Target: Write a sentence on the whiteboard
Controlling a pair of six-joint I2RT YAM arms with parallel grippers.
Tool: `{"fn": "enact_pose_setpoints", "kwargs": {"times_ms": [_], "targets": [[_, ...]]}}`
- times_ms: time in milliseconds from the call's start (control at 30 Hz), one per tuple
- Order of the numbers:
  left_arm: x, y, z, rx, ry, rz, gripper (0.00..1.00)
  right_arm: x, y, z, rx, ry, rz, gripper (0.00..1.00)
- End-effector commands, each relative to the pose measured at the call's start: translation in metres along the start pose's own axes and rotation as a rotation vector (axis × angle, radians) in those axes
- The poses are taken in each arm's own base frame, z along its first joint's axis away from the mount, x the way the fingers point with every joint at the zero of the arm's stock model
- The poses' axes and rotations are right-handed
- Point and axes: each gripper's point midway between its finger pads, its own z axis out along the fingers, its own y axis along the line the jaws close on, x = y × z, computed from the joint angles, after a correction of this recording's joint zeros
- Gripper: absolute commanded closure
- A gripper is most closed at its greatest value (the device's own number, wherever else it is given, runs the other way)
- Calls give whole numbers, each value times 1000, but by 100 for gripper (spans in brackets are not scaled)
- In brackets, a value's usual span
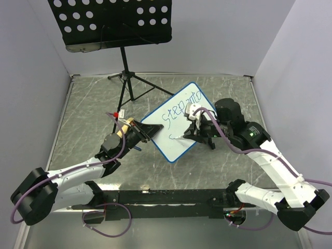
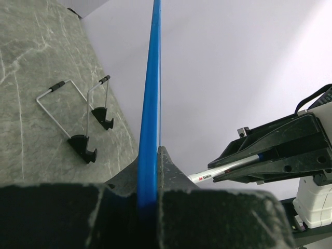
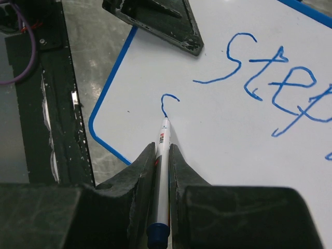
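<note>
The whiteboard (image 1: 174, 146) is held up above mid-table (image 1: 88, 114), and the left gripper (image 2: 152, 168) is pressed tight on its blue frame at the board's nine o'clock corner. In from three o'clock, the right gripper (image 3: 162, 151) pinches a marker (image 3: 164, 136), its tip on the board. The sentence (image 1: 182, 105) reads "step into", with a small curl opening line two. A music stand (image 1: 111, 21) is at eleven o'clock.
</note>
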Motion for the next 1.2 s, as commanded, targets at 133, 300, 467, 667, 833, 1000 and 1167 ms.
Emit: {"fn": "enact_pose_setpoints", "kwargs": {"times_ms": [133,300,467,667,833,1000,1167], "targets": [[-41,-78,-3,231,-130,-5,99,11,1,-5,11,27,-3,100],[-43,-80,-3,231,-138,2,99,13,10,-4,-41,26,-8,100],[-42,-78,-2,228,-137,2,99,11,24,-2,-115,20,-17,100],[-40,-77,1,231,-130,-3,99,1,30,6,-171,-2,-16,100],[-34,-70,2,222,-110,-17,99,-33,17,2,-136,-84,-17,100],[-33,-65,-1,207,-114,-14,99,-64,-3,-28,-67,-205,4,100],[-33,-66,-4,214,-113,-16,99,-51,-20,-31,30,-176,21,100]]}}
